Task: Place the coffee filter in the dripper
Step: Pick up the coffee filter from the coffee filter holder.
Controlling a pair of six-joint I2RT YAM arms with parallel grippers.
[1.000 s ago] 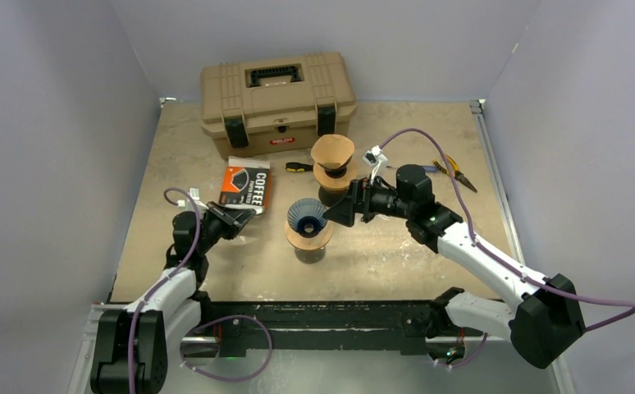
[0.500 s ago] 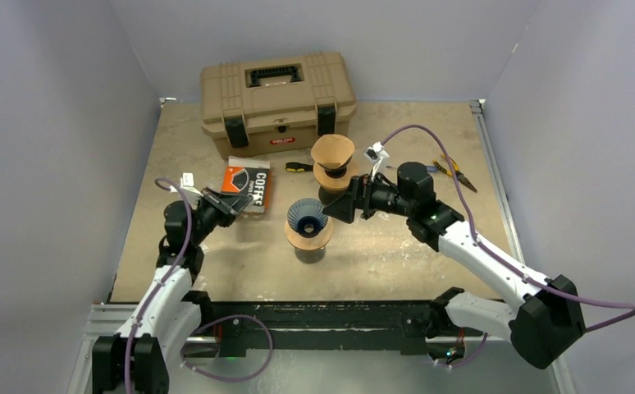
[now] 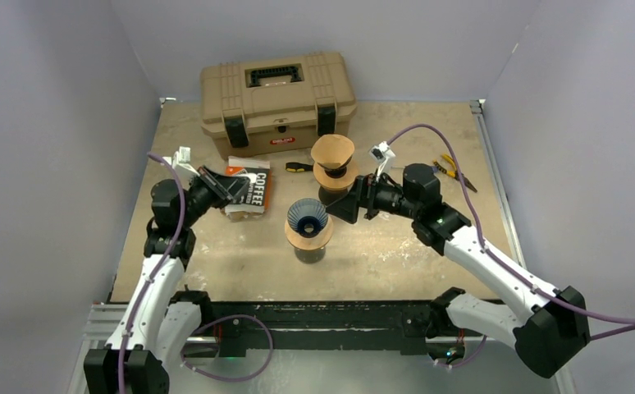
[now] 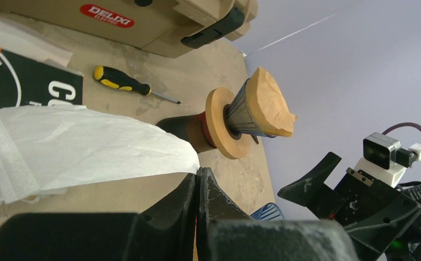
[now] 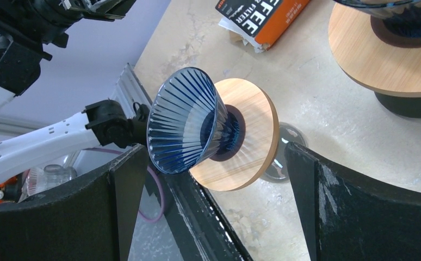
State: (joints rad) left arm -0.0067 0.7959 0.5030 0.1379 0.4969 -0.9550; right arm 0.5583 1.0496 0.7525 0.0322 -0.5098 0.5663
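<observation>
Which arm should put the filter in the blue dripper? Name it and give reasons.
Left. The left hand is shut on the white filter at its edge; the right hand is open and empty, flanking the empty blue dripper.

Two drippers (image 3: 308,215) (image 3: 335,174), two filters (image 4: 88,147) (image 3: 333,150); one each: toolbox (image 3: 277,103), screwdriver (image 3: 299,167), pliers (image 3: 454,171), filter box (image 3: 244,185).
</observation>
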